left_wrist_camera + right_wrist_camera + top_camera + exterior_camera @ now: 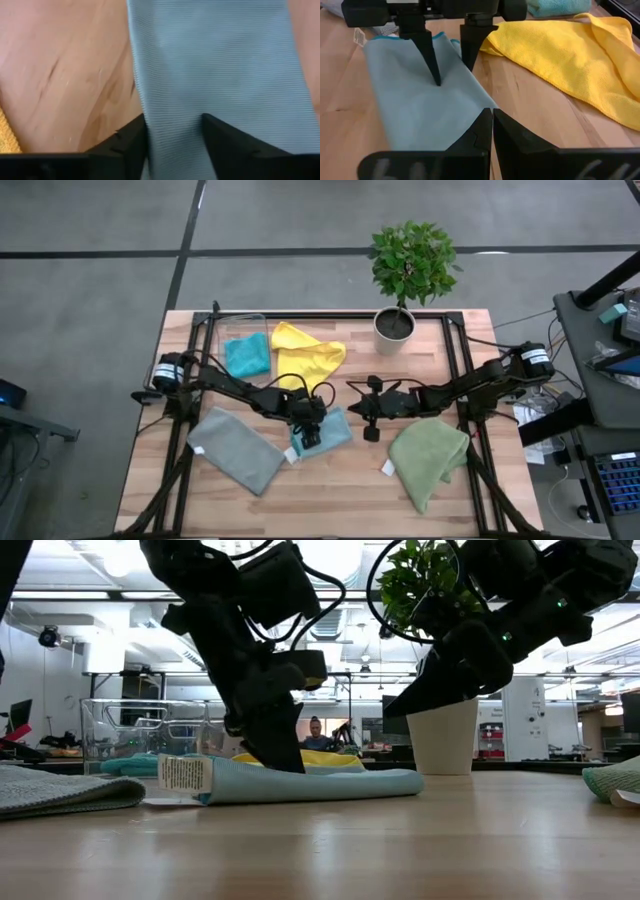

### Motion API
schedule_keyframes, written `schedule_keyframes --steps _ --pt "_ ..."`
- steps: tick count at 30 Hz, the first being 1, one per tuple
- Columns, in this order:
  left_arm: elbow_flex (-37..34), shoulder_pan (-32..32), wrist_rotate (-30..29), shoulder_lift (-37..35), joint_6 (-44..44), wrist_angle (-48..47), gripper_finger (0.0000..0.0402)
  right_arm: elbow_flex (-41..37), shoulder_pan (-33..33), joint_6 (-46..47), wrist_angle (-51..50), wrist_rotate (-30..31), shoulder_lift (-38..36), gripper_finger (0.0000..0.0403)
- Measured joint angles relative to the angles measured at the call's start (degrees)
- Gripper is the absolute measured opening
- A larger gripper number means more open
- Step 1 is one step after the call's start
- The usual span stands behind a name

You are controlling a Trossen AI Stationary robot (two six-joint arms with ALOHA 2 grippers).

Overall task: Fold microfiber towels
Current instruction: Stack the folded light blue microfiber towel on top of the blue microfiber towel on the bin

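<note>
A light blue towel [332,432], laid out as a narrow strip with a white tag [185,775] at one end, lies flat on the wooden table. My left gripper [454,75] stands open, pointing steeply down, with its fingers astride the strip's far long edge. My right gripper [370,430] is shut and hovers just right of that towel, touching nothing. A yellow towel [305,355] lies crumpled beyond it, a teal towel [245,355] at the far left, a grey towel [235,448] at the near left and an olive green towel [430,455] at the near right. My left gripper comes down from above on the light blue towel's far long edge [465,75]. One fingertip [436,80] stands on the cloth's top. The other fingertip [470,62] stands on the wood just beyond the edge. The cloth between them lies flat on the table.
A potted plant [395,325] stands at the table's far edge right of centre. A clear plastic bin [240,330] sits at the far left by the teal towel. Bare wood shows along the near edge between the grey and green towels.
</note>
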Motion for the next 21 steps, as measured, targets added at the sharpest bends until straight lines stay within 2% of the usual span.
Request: schedule_keyframes --steps 8,15,21 --pt "0.28 -0.26 1.61 -0.49 -0.14 0.16 0.0018 0.0 0.0 -0.25 0.0 -0.01 0.02 0.0009" --pt "0.08 -0.6 1.68 -5.43 0.13 -2.7 0.0012 -0.02 0.0 -0.43 -0.49 0.0 0.04 0.0009" --pt "0.32 -0.44 -4.18 -13.68 0.01 -9.4 0.0012 -0.04 0.0 -0.39 -1.59 0.0 -0.04 0.0009"
